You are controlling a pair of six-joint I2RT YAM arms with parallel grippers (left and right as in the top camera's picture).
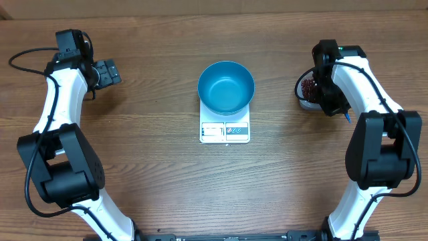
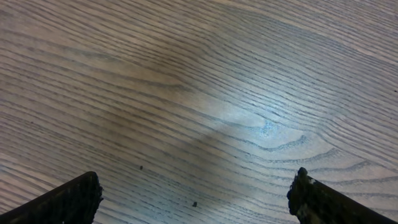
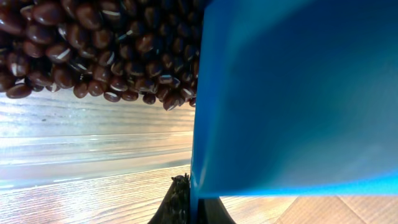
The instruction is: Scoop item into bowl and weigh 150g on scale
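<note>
The blue bowl stands on the white scale at the table's middle; nothing shows inside it. At the right, the red-brown beans lie in a clear tub. My right gripper hangs over that tub, shut on a blue scoop. In the right wrist view the scoop's blade fills the right side and the beans heap at the top left. My left gripper is far left of the bowl, open and holding nothing. Its fingers stand wide apart over bare wood.
The clear tub's wall runs below the beans in the right wrist view. The scoop's handle tip pokes out beside the right arm. A cable trails behind the left arm.
</note>
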